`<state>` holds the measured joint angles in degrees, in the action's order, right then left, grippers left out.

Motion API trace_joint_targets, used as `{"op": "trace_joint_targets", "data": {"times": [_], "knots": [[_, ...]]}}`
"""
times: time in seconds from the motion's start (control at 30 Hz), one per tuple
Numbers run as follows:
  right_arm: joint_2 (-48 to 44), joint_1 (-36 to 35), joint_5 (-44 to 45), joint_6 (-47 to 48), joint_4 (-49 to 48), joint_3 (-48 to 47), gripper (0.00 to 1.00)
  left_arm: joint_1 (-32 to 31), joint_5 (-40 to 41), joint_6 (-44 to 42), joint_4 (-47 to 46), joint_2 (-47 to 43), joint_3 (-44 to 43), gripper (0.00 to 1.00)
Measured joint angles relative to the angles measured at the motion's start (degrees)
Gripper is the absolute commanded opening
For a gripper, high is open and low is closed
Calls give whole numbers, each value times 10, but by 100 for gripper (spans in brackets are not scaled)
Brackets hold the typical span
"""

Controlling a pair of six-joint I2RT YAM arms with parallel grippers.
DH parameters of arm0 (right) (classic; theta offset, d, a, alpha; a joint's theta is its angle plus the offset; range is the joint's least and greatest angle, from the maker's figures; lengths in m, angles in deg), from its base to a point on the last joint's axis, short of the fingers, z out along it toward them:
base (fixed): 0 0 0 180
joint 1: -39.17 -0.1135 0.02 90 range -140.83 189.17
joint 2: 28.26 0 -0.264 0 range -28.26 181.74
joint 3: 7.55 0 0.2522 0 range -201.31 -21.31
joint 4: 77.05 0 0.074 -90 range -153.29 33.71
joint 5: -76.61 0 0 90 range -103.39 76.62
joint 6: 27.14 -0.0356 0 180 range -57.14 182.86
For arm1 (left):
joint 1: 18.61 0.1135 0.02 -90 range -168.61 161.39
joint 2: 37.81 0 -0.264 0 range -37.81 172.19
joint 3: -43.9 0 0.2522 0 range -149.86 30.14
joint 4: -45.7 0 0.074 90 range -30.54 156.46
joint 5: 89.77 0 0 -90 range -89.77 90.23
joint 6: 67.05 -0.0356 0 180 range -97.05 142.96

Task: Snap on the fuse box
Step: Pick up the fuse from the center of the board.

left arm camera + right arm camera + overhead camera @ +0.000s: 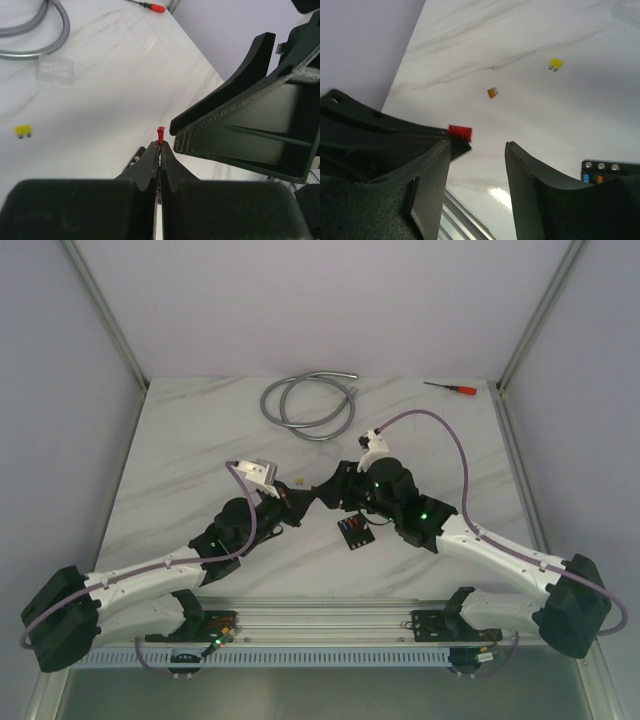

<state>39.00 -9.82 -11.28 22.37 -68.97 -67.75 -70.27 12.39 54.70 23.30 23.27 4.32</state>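
Observation:
The fuse box (354,531) is a small black block holding coloured fuses. It lies on the white table under my right wrist, and its corner shows in the right wrist view (601,169). My left gripper (308,504) is shut on a small red fuse (160,134) that sticks out of its tips (160,146). My right gripper (328,490) is open and empty (477,145), tip to tip with the left one, just left of the box. The red fuse (460,132) sits beside its left finger (432,170). The right gripper's fingers (240,120) fill the right of the left wrist view.
A small clear cover (56,70), a yellow fuse (23,131) and an orange fuse (492,92) lie loose on the table. A coiled grey cable (308,400) lies at the back, and a red-handled screwdriver (452,388) at the back right. An aluminium rail (320,625) runs along the near edge.

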Motion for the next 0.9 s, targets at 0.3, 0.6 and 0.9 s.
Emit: {"op": "trace_joint_targets", "data": {"times": [0.3,0.6,0.9], "knots": [[-57,81,-177,167,25,0,49,24,-110,-67,34,-66,-1,0],[-123,132,-395,297,35,-8,45,26,-293,-109,82,-66,-58,0],[-123,134,-511,360,69,-13,37,26,-379,-111,81,-53,-68,0]]}}
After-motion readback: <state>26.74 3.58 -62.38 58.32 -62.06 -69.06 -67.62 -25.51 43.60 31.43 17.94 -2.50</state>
